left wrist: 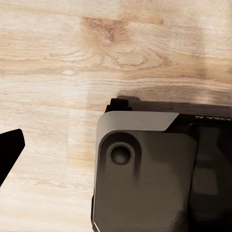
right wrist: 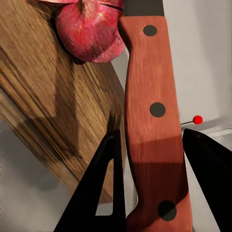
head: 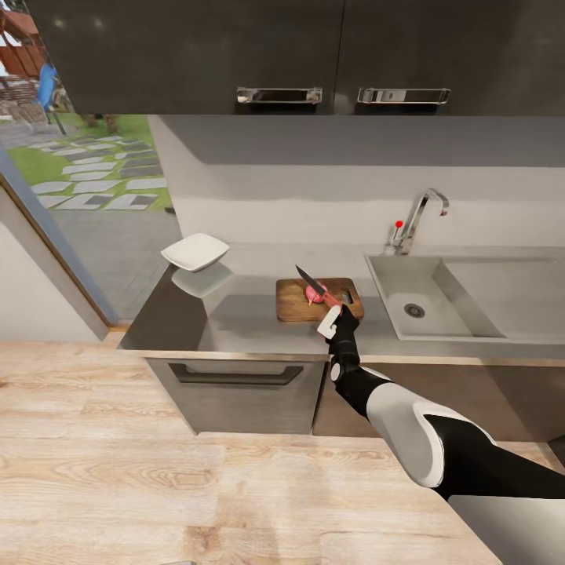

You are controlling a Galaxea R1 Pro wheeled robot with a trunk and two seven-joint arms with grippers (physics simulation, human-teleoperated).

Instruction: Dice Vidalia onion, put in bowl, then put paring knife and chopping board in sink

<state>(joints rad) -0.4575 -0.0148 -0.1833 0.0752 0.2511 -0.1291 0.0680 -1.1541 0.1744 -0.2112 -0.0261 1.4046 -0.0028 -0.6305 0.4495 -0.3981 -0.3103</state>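
1. Head view: the right gripper (head: 329,314) clasps the paring knife (head: 314,284), blade over the Vidalia onion (head: 315,293) on the chopping board (head: 294,306), between the bowl (head: 195,251) and the sink (head: 416,302).
2. Left wrist view: wooden floor (left wrist: 58,58); whether the left gripper is open, I cannot tell.
3. Right wrist view: black fingers (right wrist: 104,193) flank the knife's handle (right wrist: 154,130) beside the onion (right wrist: 92,31).

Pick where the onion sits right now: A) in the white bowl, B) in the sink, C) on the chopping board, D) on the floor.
C: the onion lies on the chopping board, by the knife that the right gripper holds.
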